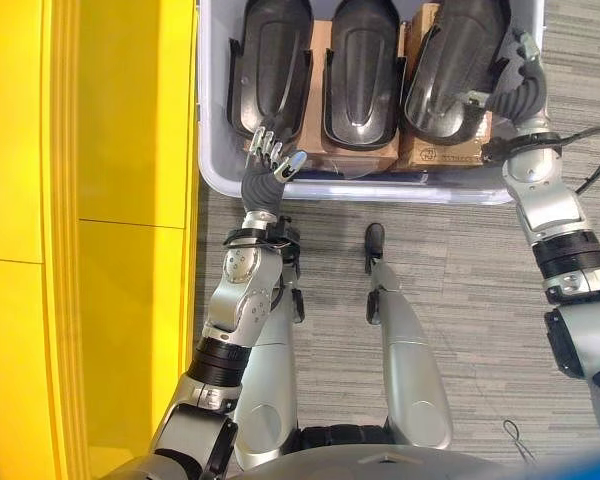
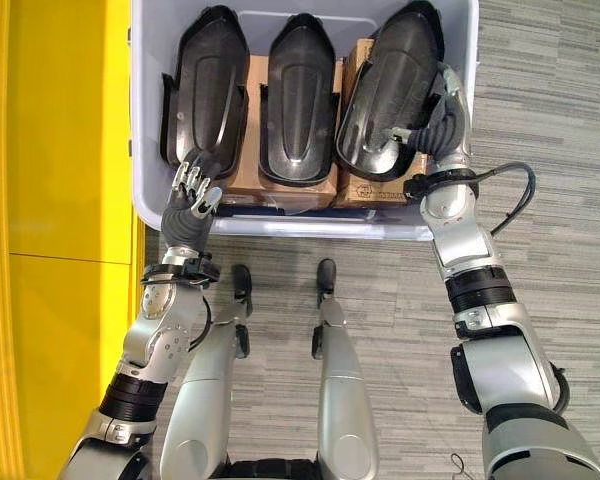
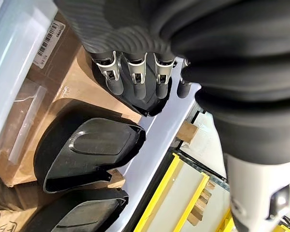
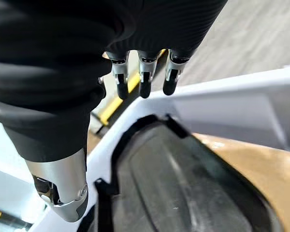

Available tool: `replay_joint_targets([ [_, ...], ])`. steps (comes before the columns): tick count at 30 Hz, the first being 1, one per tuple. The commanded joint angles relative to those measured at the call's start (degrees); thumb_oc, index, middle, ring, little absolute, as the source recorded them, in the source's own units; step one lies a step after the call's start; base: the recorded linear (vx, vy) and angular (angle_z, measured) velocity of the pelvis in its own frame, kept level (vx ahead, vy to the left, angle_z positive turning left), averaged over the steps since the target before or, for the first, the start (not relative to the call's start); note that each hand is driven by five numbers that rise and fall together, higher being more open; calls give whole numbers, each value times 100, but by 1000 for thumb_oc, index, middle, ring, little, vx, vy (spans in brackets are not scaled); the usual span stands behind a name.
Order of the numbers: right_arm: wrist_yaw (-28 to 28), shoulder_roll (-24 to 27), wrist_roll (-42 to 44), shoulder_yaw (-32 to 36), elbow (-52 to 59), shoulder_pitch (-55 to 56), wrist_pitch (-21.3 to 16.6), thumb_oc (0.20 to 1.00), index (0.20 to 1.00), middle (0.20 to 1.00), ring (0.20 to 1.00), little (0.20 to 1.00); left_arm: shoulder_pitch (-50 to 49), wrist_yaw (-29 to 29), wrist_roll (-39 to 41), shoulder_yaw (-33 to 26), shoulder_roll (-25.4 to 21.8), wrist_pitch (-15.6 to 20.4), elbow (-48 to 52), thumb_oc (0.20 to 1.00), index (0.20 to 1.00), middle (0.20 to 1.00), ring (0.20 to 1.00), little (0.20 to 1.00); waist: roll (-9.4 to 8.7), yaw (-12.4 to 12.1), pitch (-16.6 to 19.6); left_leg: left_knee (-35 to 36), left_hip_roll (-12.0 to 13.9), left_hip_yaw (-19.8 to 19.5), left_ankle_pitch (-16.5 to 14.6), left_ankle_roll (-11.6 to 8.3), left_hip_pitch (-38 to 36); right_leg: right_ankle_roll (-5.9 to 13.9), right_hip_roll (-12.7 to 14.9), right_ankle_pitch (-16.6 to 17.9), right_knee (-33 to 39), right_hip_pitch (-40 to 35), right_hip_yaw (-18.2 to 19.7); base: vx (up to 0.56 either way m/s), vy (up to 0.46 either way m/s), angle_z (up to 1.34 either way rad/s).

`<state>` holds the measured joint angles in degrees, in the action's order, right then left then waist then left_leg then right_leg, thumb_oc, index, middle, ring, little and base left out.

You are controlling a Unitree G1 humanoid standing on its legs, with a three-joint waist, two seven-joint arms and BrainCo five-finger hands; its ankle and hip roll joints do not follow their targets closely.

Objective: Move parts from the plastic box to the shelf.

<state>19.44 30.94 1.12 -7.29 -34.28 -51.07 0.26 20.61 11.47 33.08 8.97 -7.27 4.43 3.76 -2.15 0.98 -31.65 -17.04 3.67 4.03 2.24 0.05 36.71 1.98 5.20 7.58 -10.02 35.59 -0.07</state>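
A pale plastic box on the floor holds three black moulded parts laid side by side on cardboard cartons. My left hand hangs over the box's near left corner. Its fingers are straight above the near end of the left part. The middle part lies untouched. The right part sits tilted and higher than the others. My right hand hangs open over its near right edge, with the thumb above the inner face and the fingers above the rim by the box wall.
A yellow shelf runs along the left side, right next to the box. Grey carpet floor lies in front of the box and to its right.
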Motion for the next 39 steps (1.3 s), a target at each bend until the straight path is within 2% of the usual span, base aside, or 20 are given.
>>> replay_joint_targets([
  [1,262,139,384,233,29,-152,-238,1000,1000,1000,1000,1000,-257,-77,-21,-17,-79,245,604,1000,1000,1000,1000,1000,109,-58,186,-147,236,-528,-460,-163,10,81,296,-262,-485,-151,58,0,0,0],
  [12,261,234,690,163,-1049,-405,-258,1000,1000,1000,1000,1000,-291,-120,29,43,-126,243,653,1000,1000,1000,1000,1000,175,-88,186,-165,226,-550,-452,-179,92,75,283,-271,-512,-85,32,0,0,0],
  [21,166,310,991,35,-1470,-656,-310,1000,1000,1000,1000,1000,-317,-135,61,92,-182,243,701,1000,1000,1000,1000,1000,208,-117,186,-161,224,-560,-434,-189,176,72,288,-269,-573,45,16,0,0,0],
  [39,10,713,1448,-475,-2740,-1477,-365,1000,1000,1000,1000,1000,-525,-113,216,179,-246,305,873,1000,1000,1000,1000,1000,247,-228,186,-246,188,-586,-443,-194,367,51,314,-315,-726,223,-33,0,0,0],
])
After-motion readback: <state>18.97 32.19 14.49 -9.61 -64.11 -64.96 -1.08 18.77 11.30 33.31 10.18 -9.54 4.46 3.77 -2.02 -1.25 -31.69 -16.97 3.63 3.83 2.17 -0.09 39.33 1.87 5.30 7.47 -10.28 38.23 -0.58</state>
